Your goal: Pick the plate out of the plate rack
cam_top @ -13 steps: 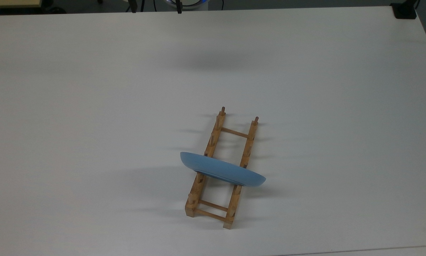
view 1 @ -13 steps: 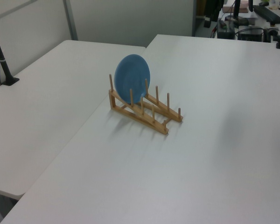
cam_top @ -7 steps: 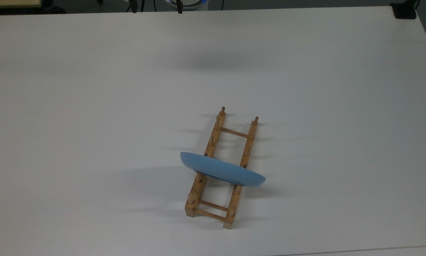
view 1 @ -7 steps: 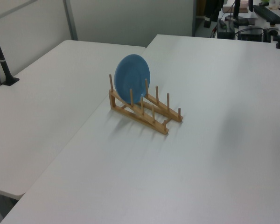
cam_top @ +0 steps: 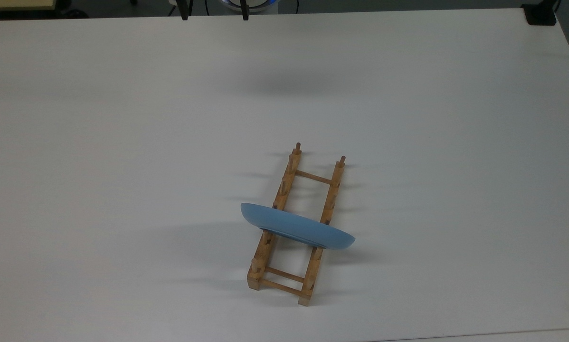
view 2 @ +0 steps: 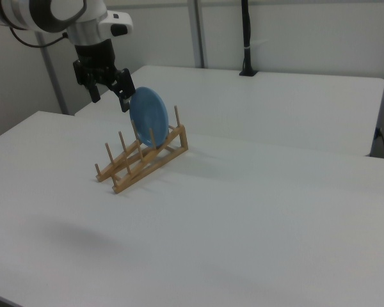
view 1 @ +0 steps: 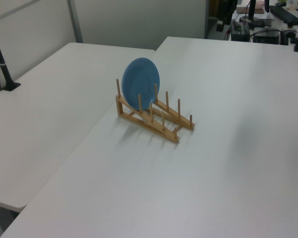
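Blue plate [view 2: 148, 116] stands on edge in rack [view 2: 143, 158], mid-surface [view 2: 256, 211]. Tool [view 2: 109, 94] hovers above the table, out past the rack's free end, fingers spread wide, holding nothing, clear of plate.

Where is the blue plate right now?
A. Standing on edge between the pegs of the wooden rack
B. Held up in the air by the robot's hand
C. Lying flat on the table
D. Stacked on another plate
A: the plate stands upright on its edge in the plate rack, leaning between pegs, while the open hand hangs apart from it, above the table.
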### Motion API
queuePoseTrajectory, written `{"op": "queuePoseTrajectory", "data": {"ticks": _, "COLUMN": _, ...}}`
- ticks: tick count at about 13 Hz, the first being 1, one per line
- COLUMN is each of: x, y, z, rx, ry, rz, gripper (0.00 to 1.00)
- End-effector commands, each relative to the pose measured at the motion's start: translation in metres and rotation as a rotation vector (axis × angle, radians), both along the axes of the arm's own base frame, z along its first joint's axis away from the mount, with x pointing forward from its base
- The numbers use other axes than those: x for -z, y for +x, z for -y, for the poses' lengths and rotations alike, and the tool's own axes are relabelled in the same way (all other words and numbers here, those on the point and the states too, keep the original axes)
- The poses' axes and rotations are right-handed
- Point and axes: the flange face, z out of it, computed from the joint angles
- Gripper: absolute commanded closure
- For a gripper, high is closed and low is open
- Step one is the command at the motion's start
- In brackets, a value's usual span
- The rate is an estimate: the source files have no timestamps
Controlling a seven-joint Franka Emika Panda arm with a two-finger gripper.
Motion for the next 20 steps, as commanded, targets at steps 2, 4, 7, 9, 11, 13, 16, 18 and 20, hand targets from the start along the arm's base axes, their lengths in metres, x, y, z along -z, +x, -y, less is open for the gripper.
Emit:
{"op": "queuePoseTrajectory", "data": {"ticks": 2, "x": 0.005, "y": -0.004, "z": -0.002, "rx": -0.169, "ry": -0.004, "rz": 0.0, "gripper": 0.0}}
{"op": "queuePoseTrajectory", "data": {"ticks": 4, "x": 0.007, "y": -0.008, "z": 0.005, "rx": -0.273, "ry": -0.01, "rz": -0.024, "gripper": 0.0}}
{"op": "queuePoseTrajectory", "data": {"ticks": 7, "x": 0.01, "y": -0.008, "z": 0.01, "rx": -0.367, "ry": -0.027, "rz": -0.033, "gripper": 0.0}}
{"op": "queuePoseTrajectory", "data": {"ticks": 9, "x": 0.009, "y": 0.008, "z": 0.012, "rx": -0.452, "ry": -0.128, "rz": 0.026, "gripper": 0.0}}
{"op": "queuePoseTrajectory", "data": {"ticks": 11, "x": 0.001, "y": 0.031, "z": 0.01, "rx": -0.476, "ry": -0.172, "rz": 0.167, "gripper": 0.0}}
{"op": "queuePoseTrajectory", "data": {"ticks": 13, "x": -0.003, "y": 0.061, "z": -0.006, "rx": -0.444, "ry": -0.206, "rz": 0.361, "gripper": 0.0}}
{"op": "queuePoseTrajectory", "data": {"ticks": 16, "x": 0.019, "y": 0.095, "z": -0.064, "rx": -0.344, "ry": -0.246, "rz": 0.521, "gripper": 0.0}}
{"op": "queuePoseTrajectory", "data": {"ticks": 18, "x": 0.051, "y": 0.114, "z": -0.099, "rx": -0.261, "ry": -0.301, "rz": 0.597, "gripper": 0.0}}
{"op": "queuePoseTrajectory", "data": {"ticks": 20, "x": 0.108, "y": 0.134, "z": -0.133, "rx": -0.239, "ry": -0.392, "rz": 0.647, "gripper": 0.0}}
